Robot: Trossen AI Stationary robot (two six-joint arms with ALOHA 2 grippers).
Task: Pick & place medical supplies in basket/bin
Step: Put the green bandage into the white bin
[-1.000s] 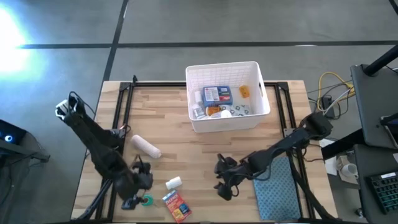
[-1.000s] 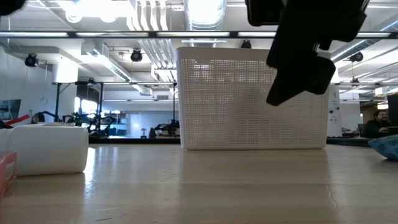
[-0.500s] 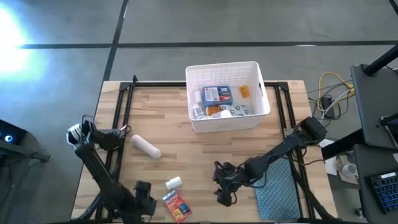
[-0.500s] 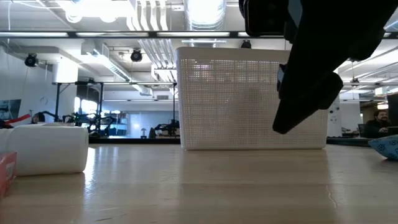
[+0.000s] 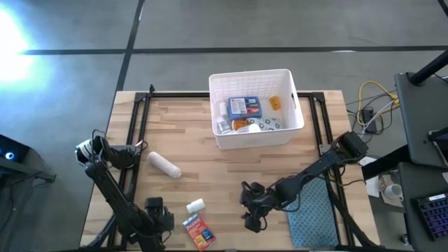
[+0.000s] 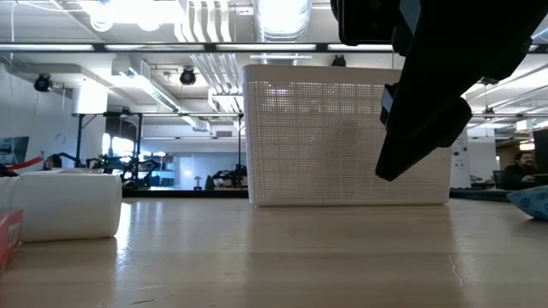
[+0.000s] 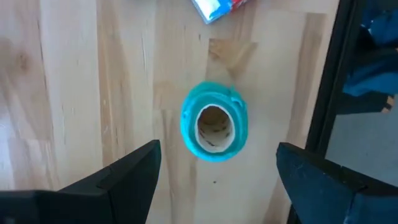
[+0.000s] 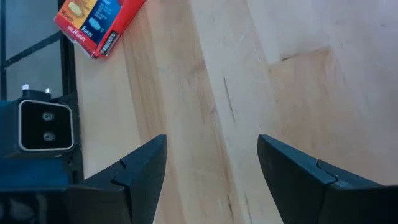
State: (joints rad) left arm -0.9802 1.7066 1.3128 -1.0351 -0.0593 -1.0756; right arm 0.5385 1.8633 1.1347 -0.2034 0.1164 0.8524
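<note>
Your left gripper [image 7: 214,171] hangs spread over the green tape roll [image 7: 214,122] at the near left edge, so you can straddle it. Right gripper [image 8: 211,165], empty and apart, waits near-centre. Far off, the basket [image 5: 294,105] already holds supplies.

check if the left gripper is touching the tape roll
Apart. The left wrist view shows the left gripper open above the tape roll, with bare wood between the roll and each finger.
</note>
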